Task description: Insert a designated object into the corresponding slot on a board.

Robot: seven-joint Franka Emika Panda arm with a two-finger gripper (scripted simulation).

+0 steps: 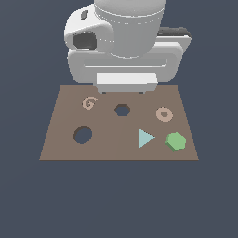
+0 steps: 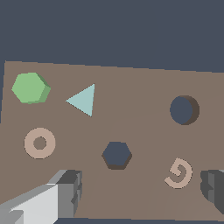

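Observation:
The green hexagonal block (image 1: 176, 141) lies flat on the brown board (image 1: 111, 146), near its front corner on the exterior view's right. It also shows in the wrist view (image 2: 30, 88). The dark hexagonal slot (image 1: 122, 110) is cut in the board's middle rear and shows in the wrist view too (image 2: 117, 155). My gripper (image 1: 122, 92) hovers above the board's far edge, just behind the slot and well away from the block. In the wrist view the gripper (image 2: 142, 192) is open and empty, with its fingers (image 2: 70, 188) wide apart.
A light-blue triangle (image 1: 145, 138) lies beside the green block. A tan ring (image 1: 164, 114) lies behind them. A round hole (image 1: 82, 135) and a tan "G" mark (image 1: 89, 102) are on the board's half at the exterior view's left. The arm's white body (image 1: 125, 42) stands behind the board.

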